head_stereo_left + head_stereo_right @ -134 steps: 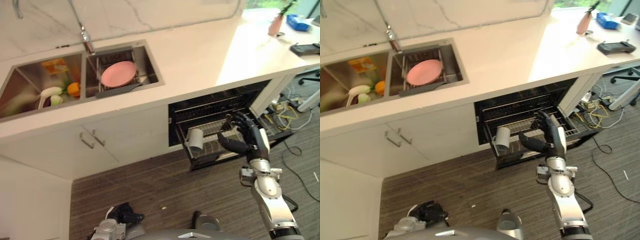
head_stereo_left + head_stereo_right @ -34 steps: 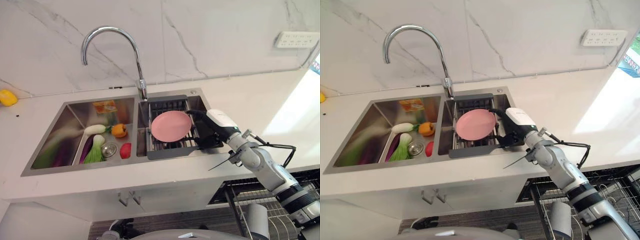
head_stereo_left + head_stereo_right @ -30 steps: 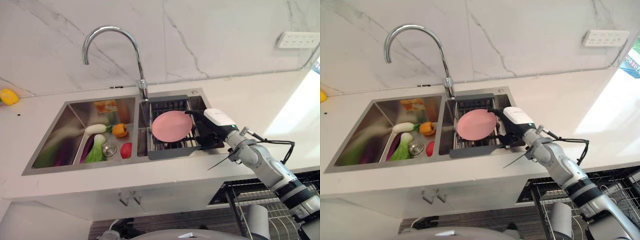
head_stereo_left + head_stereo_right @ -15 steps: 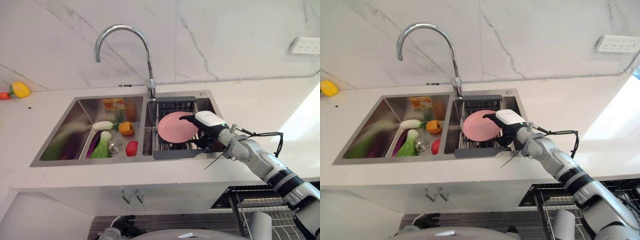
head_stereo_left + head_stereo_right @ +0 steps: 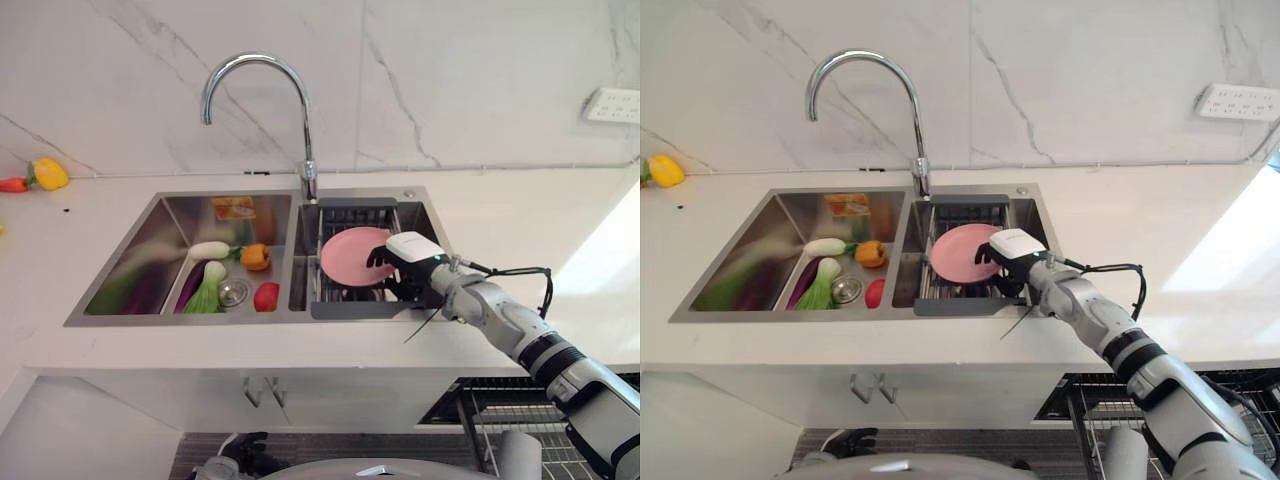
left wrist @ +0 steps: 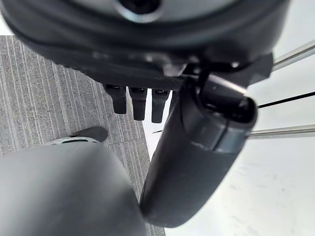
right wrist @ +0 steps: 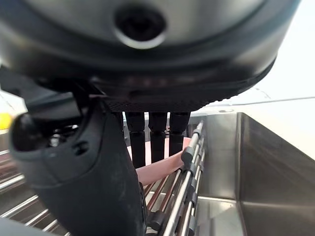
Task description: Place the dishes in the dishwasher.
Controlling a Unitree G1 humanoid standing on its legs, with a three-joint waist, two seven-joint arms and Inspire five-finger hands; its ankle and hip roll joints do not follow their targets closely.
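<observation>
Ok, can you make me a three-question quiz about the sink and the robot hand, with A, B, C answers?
1. Where is the round pink plate?
A. On the white counter
B. On the wire rack in the right basin of the steel sink
C. On the floor

2. What colour is the small pepper on the counter by the marble wall?
A. Yellow
B. Blue
C. Purple

3. How are the right robot hand fingers?
A. Curled into an empty fist
B. Wrapped round the curved chrome tap
C. Straight, reaching at the plate's right edge

Answers:
1 B, the plate sits on the rack bars in the right basin.
2 A, it shows bright yellow at the far left of the counter.
3 C, the right wrist view shows straight fingers with the pink plate just past them.
</observation>
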